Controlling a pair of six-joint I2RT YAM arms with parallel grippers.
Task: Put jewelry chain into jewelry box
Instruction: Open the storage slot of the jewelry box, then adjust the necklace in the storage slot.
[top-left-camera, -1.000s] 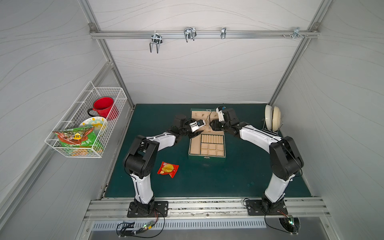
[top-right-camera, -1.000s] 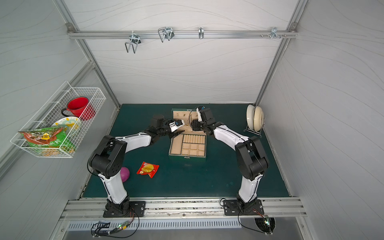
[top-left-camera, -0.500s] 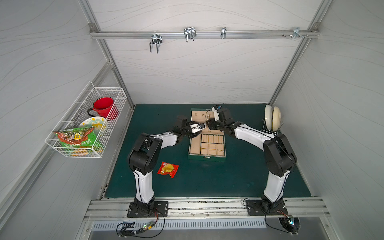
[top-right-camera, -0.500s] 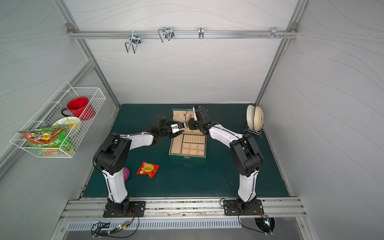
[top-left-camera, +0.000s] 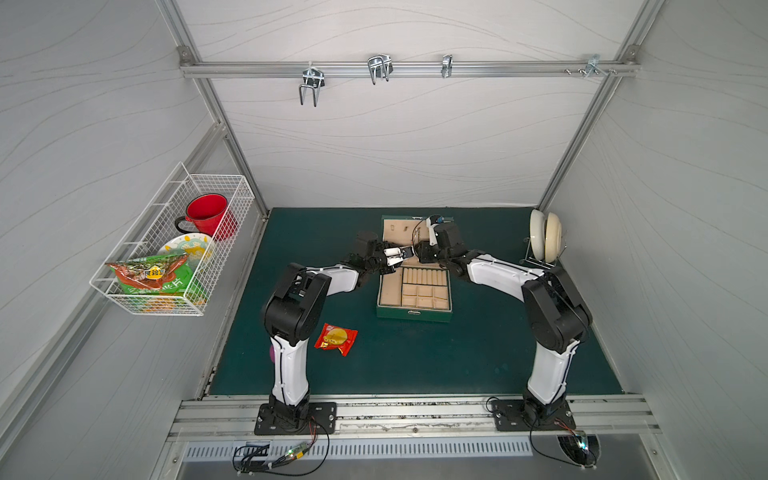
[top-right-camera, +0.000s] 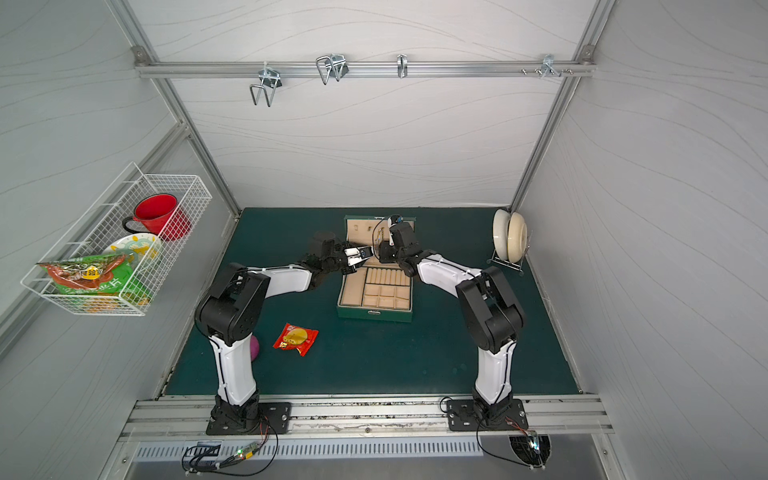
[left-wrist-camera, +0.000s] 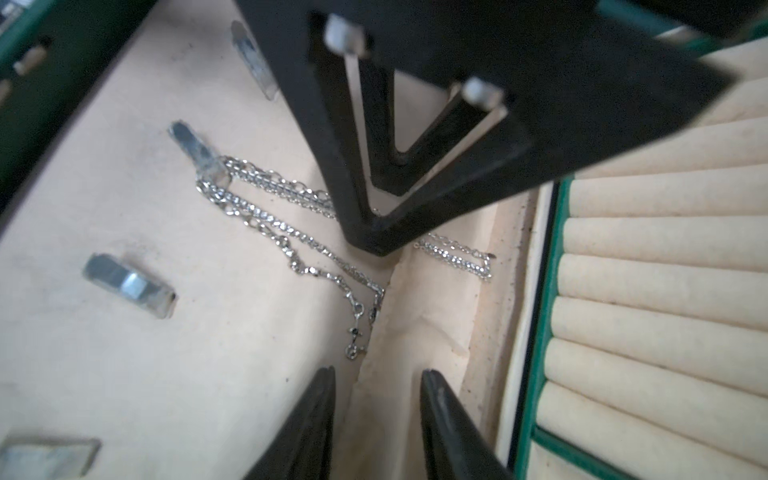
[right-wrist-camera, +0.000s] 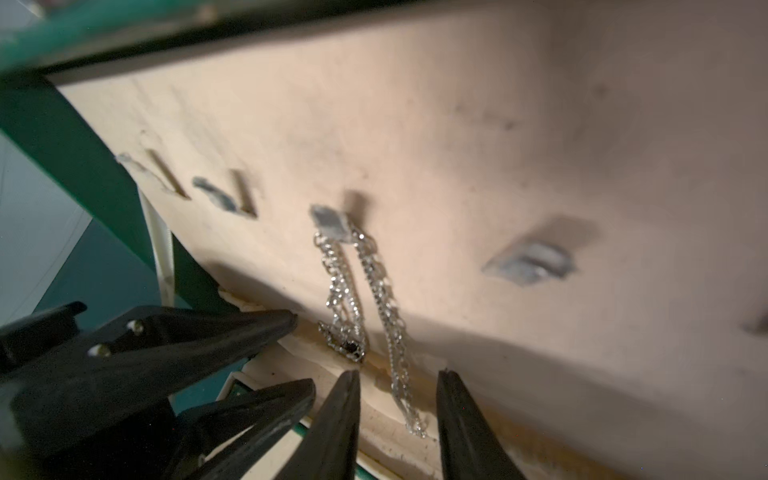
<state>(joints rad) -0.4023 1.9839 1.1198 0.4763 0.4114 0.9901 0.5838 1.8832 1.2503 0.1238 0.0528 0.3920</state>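
Here the jewelry chain (right-wrist-camera: 379, 280) hangs from a hook (right-wrist-camera: 330, 222) in the lid of the jewelry box (top-left-camera: 413, 313); the left gripper (left-wrist-camera: 378, 372) and right gripper (right-wrist-camera: 399, 374) crowd it, each half-open, gripping nothing.

Left gripper (right-wrist-camera: 304, 352) crowding right gripper (right-wrist-camera: 397, 376), jewelry chain (right-wrist-camera: 376, 278) between, box lid (right-wrist-camera: 457, 145) seemingly close behind

- Left arm (top-left-camera: 336, 278): base at 7 o'clock in both top views, elbow raised, forearm reaching toward 2 o'clock
- Left gripper (top-left-camera: 405, 251) points to 3 o'clock; its wrist view shows the jaws (left-wrist-camera: 378, 372) a little apart, nothing clamped
- Right arm (top-left-camera: 498, 270): base at 5 o'clock, elbow raised, forearm reaching toward 10 o'clock
- Right gripper (top-left-camera: 419, 249) points to 9 o'clock, near the left's tips; jaws (right-wrist-camera: 399, 374) slightly parted
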